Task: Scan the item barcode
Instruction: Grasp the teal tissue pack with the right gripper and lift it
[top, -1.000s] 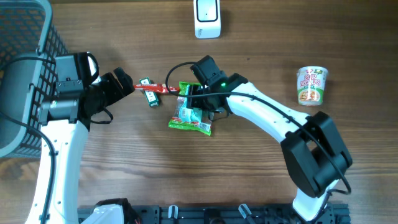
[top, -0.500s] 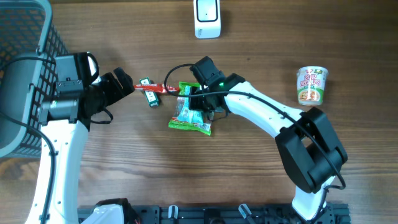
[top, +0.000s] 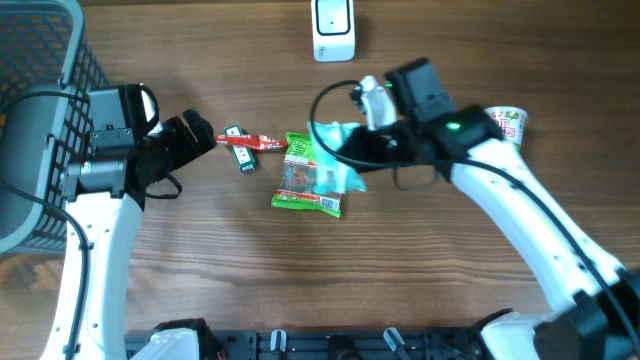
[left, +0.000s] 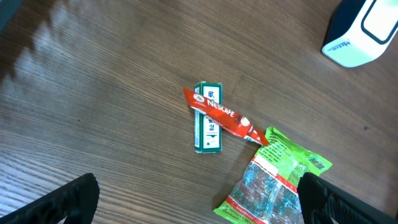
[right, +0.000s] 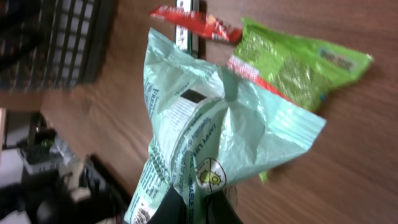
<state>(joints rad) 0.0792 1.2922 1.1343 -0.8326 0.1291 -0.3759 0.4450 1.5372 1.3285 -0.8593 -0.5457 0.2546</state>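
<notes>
A pale teal snack bag (top: 341, 148) hangs above the table with my right gripper (top: 378, 146) shut on its bottom seam. In the right wrist view the bag (right: 211, 130) fills the middle, crumpled, and the gripper (right: 198, 210) pinches its lower edge. The white barcode scanner (top: 333, 28) stands at the back centre, apart from the bag. My left gripper (top: 196, 136) stands open at the left, just short of a red Nescafe stick (top: 252, 141). In the left wrist view that gripper (left: 198, 185) has nothing between its fingers.
A green and red snack packet (top: 304, 180) lies flat below the bag. The Nescafe stick lies across a small green box (left: 208, 127). A cup of noodles (top: 508, 122) stands at the right, partly behind my right arm. A dark wire basket (top: 40, 90) fills the left edge.
My right gripper has shut on the teal bag and carried it up and to the right, off the green packet. The left arm has not moved.
</notes>
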